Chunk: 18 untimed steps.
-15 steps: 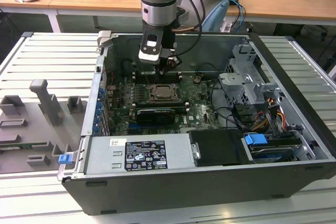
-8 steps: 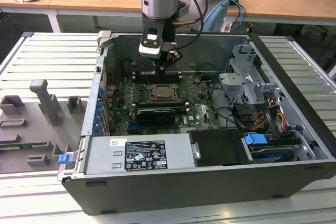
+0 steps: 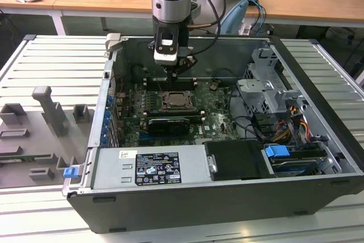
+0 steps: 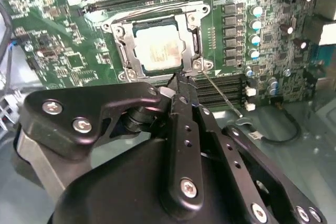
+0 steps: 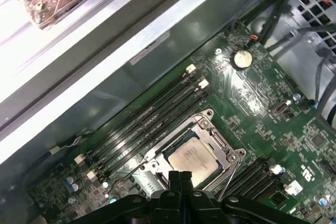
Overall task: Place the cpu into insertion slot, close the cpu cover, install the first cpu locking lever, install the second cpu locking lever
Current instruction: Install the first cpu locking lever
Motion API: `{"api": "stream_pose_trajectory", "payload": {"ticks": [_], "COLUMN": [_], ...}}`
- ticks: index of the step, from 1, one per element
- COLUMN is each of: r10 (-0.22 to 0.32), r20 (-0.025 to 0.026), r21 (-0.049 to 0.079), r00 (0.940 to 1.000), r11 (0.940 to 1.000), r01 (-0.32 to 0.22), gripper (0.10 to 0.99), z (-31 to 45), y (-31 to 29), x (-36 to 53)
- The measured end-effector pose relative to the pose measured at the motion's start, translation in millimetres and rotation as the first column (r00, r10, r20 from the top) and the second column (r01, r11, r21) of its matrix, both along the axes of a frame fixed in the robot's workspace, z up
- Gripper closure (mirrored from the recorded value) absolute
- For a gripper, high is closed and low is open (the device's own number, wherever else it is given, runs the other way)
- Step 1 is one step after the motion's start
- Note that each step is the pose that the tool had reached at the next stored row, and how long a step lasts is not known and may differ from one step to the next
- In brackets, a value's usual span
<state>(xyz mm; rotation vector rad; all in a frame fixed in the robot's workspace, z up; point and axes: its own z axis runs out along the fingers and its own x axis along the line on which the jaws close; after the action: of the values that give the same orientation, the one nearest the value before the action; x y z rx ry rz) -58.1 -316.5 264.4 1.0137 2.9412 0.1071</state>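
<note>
The cpu point(image 4: 160, 51) point(image 5: 191, 158) lies flat in the insertion slot point(image 3: 178, 102), pale metal face up. The cpu cover point(image 4: 123, 51) point(image 5: 211, 136), a silver frame, lies down around it. A thin metal lever point(image 4: 220, 94) point(image 5: 229, 183) sticks out slantwise from one socket corner, away from the frame. My gripper point(image 4: 181, 83) point(image 5: 181, 178) point(image 3: 176, 73) hangs just above the socket's edge near that corner, fingers pressed together with nothing between them.
Long memory slots point(image 5: 152, 119) run on both sides of the socket. A black card point(image 3: 166, 124), a grey power supply point(image 3: 151, 166), a drive cage point(image 3: 267, 86) and cables crowd the open case. Grey fixtures point(image 3: 51, 112) sit on the table at the exterior view's left.
</note>
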Motion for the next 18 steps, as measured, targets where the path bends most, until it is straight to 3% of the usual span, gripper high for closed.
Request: {"api": "stream_pose_trajectory", "payload": {"ticks": [2,4,8,13,18], "r10": [0.061,0.087,0.196,0.308,0.419], "r20": [0.0001,0.0001,0.0001,0.0001,-0.0001], "r21": [0.0,0.0,0.0,0.0,0.0], "r00": [0.9981,0.9962,0.9806,0.9514,0.9078], "r11": [0.9981,0.9962,0.9806,0.9514,0.9078], "r01": [-0.061,-0.087,-0.196,-0.308,-0.419], "gripper": [0.98,0.98,0.98,0.98,0.98], "z": [-0.3,-0.4,-1.3,-2.5,-3.7], "y": [0.0,0.0,0.0,0.0,0.0], "x": [0.0,0.0,0.0,0.0,0.0]}}
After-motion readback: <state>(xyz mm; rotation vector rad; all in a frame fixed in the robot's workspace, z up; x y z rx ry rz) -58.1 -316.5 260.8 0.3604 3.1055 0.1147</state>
